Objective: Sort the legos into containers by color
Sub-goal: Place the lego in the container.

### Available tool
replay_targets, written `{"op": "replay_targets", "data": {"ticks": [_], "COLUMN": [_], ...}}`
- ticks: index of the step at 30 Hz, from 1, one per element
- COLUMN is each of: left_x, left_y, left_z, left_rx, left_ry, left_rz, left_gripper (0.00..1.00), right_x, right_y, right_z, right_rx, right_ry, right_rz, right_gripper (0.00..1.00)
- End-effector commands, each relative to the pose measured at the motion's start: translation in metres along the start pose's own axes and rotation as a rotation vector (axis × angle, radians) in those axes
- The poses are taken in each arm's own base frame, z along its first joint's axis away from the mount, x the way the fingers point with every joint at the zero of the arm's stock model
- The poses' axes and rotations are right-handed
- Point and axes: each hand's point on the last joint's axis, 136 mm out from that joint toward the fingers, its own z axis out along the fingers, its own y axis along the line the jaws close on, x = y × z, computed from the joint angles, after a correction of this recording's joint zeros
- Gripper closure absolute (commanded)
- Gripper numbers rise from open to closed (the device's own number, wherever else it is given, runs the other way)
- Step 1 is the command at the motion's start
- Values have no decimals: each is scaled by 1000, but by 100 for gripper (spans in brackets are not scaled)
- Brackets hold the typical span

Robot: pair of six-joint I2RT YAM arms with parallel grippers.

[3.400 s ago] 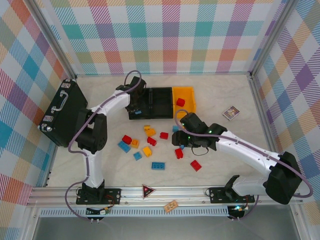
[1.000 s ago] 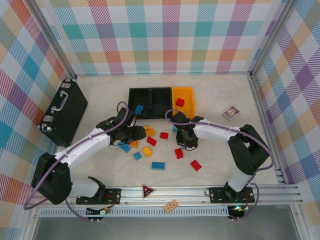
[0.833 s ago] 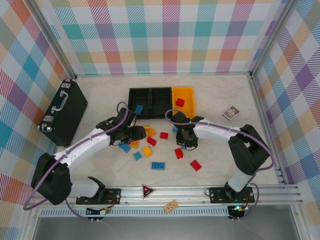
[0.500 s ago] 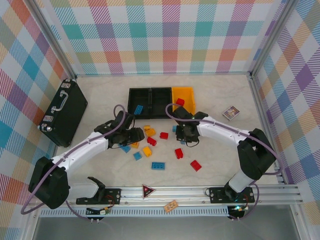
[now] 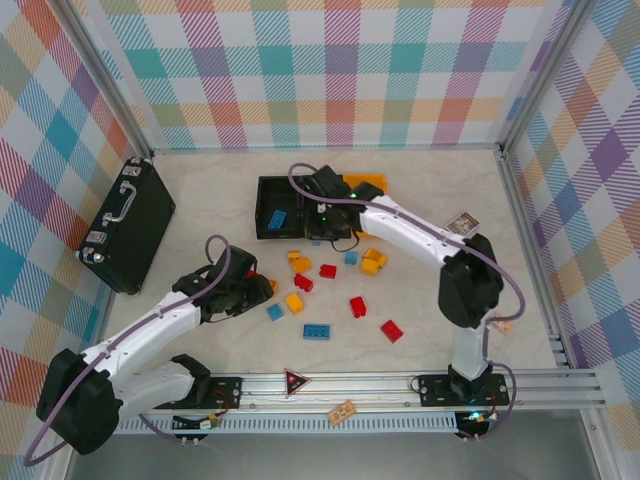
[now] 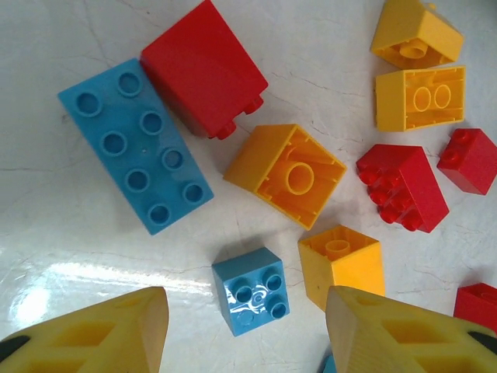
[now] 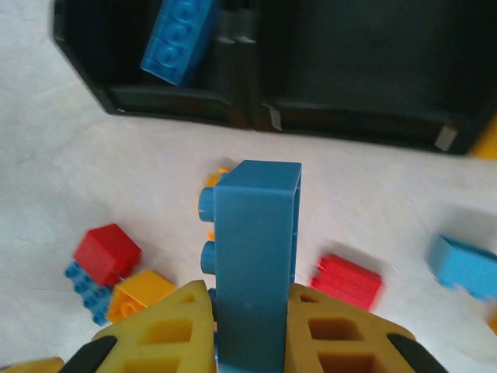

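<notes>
Blue lego (image 7: 256, 256) upright, pinched between right jaws, near black bins (image 7: 349, 116) | left jaws spread, small blue lego (image 6: 250, 289) on desk (image 6: 78, 256) between their tips

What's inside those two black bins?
One blue brick lies in the left black bin. The right arm hangs over the middle black bin, hiding much of its floor.

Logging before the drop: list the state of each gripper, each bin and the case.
left gripper, open, empty
right gripper, shut on upright blue lego
left bin, holds long blue lego
middle bin, looks empty
yellow bin, inside hidden by arm
case, closed
</notes>
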Motion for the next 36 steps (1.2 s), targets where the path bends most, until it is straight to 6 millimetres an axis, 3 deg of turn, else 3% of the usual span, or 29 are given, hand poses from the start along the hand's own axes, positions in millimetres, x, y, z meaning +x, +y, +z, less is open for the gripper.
{"op": "replay_targets", "data": {"ticks": [1, 9, 14, 20, 28, 36], "left_x": [6, 8, 9, 12, 13, 9], "left_y": [12, 17, 18, 22, 25, 17], "left_z": [-4, -7, -9, -10, -12, -13], "left_rx": [-33, -35, -27, -16, -13, 4], "left_ry": [-3, -3, -7, -15, -23, -29], "left_rz": [-22, -21, -18, -33, -35, -30], "left_gripper": [44, 44, 44, 44, 42, 42], "right_x": [-5, -38, -54, -77, -85, -85], "right_y": [22, 41, 35, 26, 26, 40], "right_z": [10, 45, 72, 83, 83, 43], "right_rx": [-37, -27, 26, 68, 62, 43], "right_ry": [48, 28, 7, -39, -63, -96], "right_rz": [-53, -42, -13, 9, 29, -42], "right_gripper": [85, 84, 84, 83, 62, 60]}}
